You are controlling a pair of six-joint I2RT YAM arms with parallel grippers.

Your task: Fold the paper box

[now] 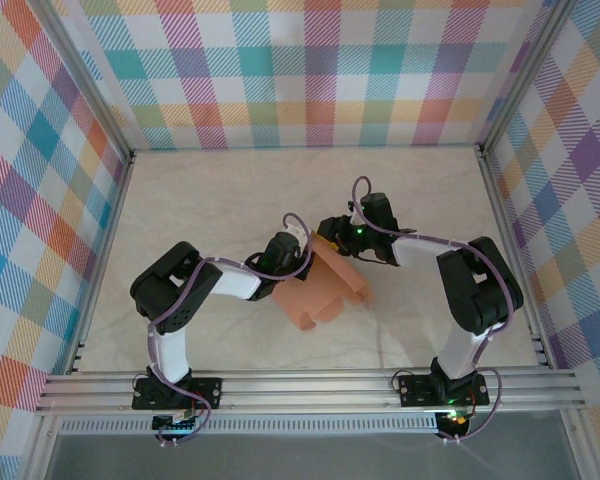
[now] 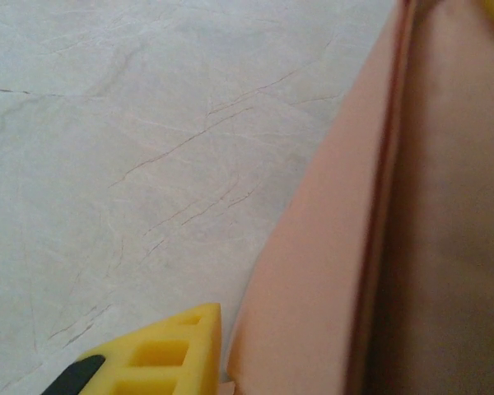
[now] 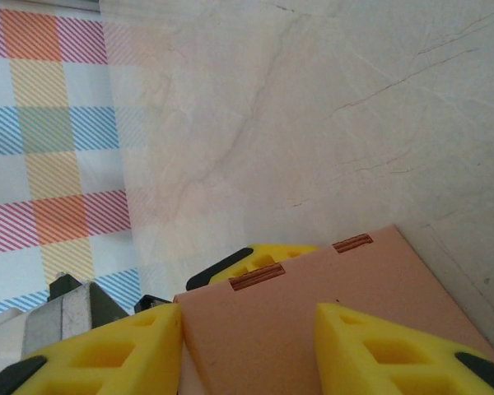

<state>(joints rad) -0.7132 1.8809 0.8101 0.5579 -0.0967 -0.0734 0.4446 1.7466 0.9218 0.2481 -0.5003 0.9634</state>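
Observation:
The paper box [image 1: 317,290] is salmon-orange card, partly folded, lying mid-table between the two arms. My left gripper [image 1: 296,258] is at its upper left edge. In the left wrist view one yellow finger [image 2: 160,354] stands just clear of a raised box wall [image 2: 313,271], the jaws slightly open; the other finger is hidden behind the card. My right gripper [image 1: 332,238] is at the box's top edge. In the right wrist view it [image 3: 249,322] is open, its fingers straddling a slotted box panel [image 3: 255,329]. The left arm's finger [image 3: 259,257] peeks out behind that panel.
The pale marble tabletop [image 1: 220,200] is bounded by plaid walls [image 1: 310,70] at the back and both sides. An aluminium rail [image 1: 310,385] carrying both arm bases runs along the near edge.

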